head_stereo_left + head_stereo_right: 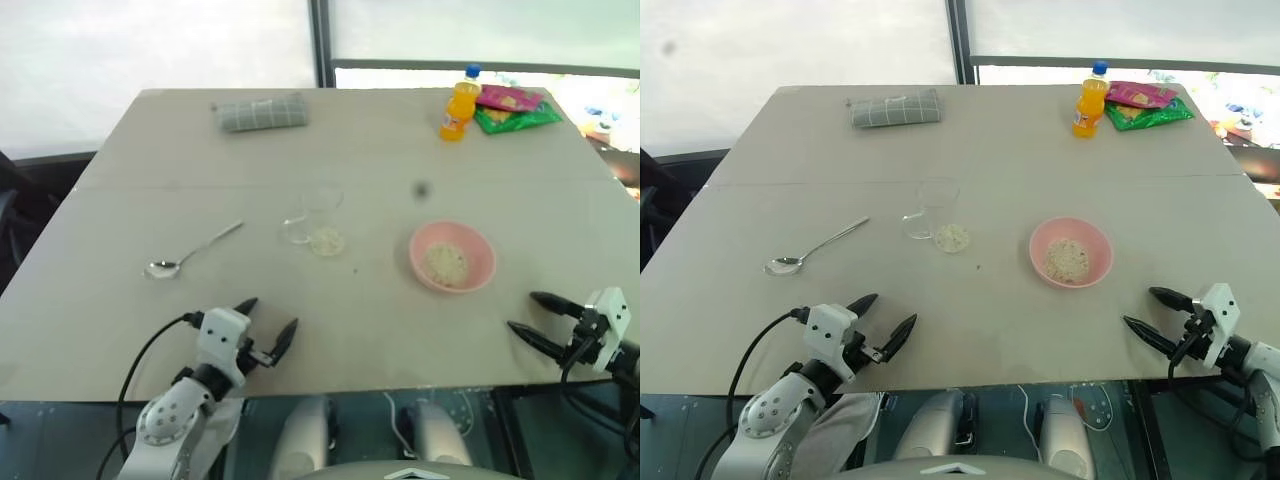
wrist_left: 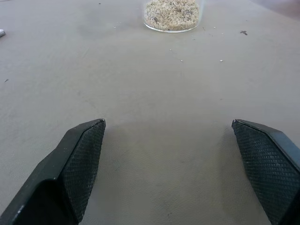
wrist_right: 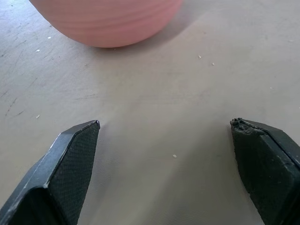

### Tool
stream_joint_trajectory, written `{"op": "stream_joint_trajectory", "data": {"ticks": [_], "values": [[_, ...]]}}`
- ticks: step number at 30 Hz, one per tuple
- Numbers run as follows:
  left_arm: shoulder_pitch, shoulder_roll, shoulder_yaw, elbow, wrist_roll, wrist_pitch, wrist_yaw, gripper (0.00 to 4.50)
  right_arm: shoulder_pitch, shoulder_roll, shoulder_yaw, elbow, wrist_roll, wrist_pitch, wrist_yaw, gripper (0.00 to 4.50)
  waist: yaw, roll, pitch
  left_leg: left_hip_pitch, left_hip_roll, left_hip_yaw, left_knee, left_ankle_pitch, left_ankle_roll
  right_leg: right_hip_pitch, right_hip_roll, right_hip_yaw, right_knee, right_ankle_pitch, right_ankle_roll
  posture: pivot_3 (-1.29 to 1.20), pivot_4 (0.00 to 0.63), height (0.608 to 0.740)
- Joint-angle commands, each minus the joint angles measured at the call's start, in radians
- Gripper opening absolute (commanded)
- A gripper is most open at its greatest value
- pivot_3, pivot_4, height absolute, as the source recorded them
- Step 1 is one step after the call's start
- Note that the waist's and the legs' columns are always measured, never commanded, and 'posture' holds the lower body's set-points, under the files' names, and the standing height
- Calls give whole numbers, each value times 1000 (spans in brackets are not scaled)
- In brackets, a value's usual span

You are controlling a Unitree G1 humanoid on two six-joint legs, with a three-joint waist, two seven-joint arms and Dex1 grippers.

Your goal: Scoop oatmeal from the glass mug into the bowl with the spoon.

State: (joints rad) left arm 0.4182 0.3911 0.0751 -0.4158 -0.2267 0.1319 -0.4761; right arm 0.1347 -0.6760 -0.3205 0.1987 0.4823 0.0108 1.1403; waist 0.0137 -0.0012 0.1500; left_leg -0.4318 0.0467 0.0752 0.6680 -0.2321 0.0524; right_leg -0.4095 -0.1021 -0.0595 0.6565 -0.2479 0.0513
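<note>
Setting: reads as a test room or lab set up for a trial, not a lived-in kitchen. One large plain beige worktop (image 1: pixel 360 320) stands against big glazed panels with a dark upright frame (image 1: pixel 320 45). Items are sparse and spread well apart: an orange drink bottle (image 1: pixel 458 108) and bright snack packets (image 1: pixel 515 108) at the far right corner, a folded grey checked cloth (image 1: pixel 262 112) at the far left. Cables run loose beneath the near edge.
</note>
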Motion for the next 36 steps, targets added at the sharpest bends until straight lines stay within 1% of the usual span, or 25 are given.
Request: {"op": "stream_joint_trajectory", "data": {"ticks": [1, 4, 10, 12, 17, 22, 26, 30, 34, 36], "values": [[29, 12, -17, 29, 24, -3, -15, 4490, -47, -17, -7, 63, -15, -26, 15, 4500, -1, 0, 0, 0, 0, 0, 0, 0, 0, 0, 0, 0, 0, 0, 0, 0, 150, 718], [31, 17, -24, 44, 7, -40, -49, 4490, -100, -20, 8, 114, -29, -48, 32, 4500, -3, 1, 0, 0, 0, 1, 0, 0, 0, 0, 0, 1, 0, 0, 0, 0, 150, 718], [36, 21, -12, 39, -1, -43, -59, 4490, -108, -20, 11, 139, -41, -69, 63, 4500, 1, 1, 0, 0, 0, 1, -1, 0, 1, -1, 0, 0, 0, 1, -1, 0, 150, 718], [44, 22, -12, 33, 0, -43, -60, 4490, -105, -19, 10, 137, -41, -70, 66, 4500, 1, 1, 0, 0, 0, 1, -1, 2, 5, -1, 0, 0, 0, 1, -2, 0, 150, 718], [45, 22, -16, 30, 5, -41, -56, 4490, -104, -17, 11, 136, -44, -70, 68, 4500, 0, 1, 0, 0, 0, 1, -1, 2, 5, 0, 0, 0, 0, 0, 0, 0, 150, 718], [32, 23, -6, 36, 14, -20, -37, 4490, -101, -15, 12, 125, -44, -66, 64, 4500, 0, 1, 0, 0, 0, 1, -1, 2, 4, 0, 0, 0, 0, 0, 0, 0, 150, 718], [8, 7, 15, 54, 41, -14, 22, 4490, -89, -13, 10, 113, -42, -64, 61, 4500, 1, 1, 0, 0, 0, 1, -1, 2, 4, 0, 0, 0, 0, 0, 0, 0, 150, 718], [4, 2, 9, 36, 58, -10, 50, 4490, -84, -12, 16, 91, -40, -55, 61, 4500, 1, 1, 0, 0, 0, 1, -1, 2, 4, 0, 0, 0, 0, 0, 0, 0, 150, 718], [3, 11, 15, 19, 52, -8, 47, 4490, -92, -14, 23, 68, -36, -41, 61, 4500, 0, 1, 0, 0, 0, 1, -1, 2, 4, 0, 0, 0, 0, 0, -1, 0, 150, 718], [2, 19, 34, 5, 33, -6, 39, 4490, -80, -17, 23, 25, -20, -20, 64, 4500, 0, 1, 0, 0, 0, 1, -1, 2, 4, 0, 0, 0, 0, 0, -1, 0, 150, 718]]}}
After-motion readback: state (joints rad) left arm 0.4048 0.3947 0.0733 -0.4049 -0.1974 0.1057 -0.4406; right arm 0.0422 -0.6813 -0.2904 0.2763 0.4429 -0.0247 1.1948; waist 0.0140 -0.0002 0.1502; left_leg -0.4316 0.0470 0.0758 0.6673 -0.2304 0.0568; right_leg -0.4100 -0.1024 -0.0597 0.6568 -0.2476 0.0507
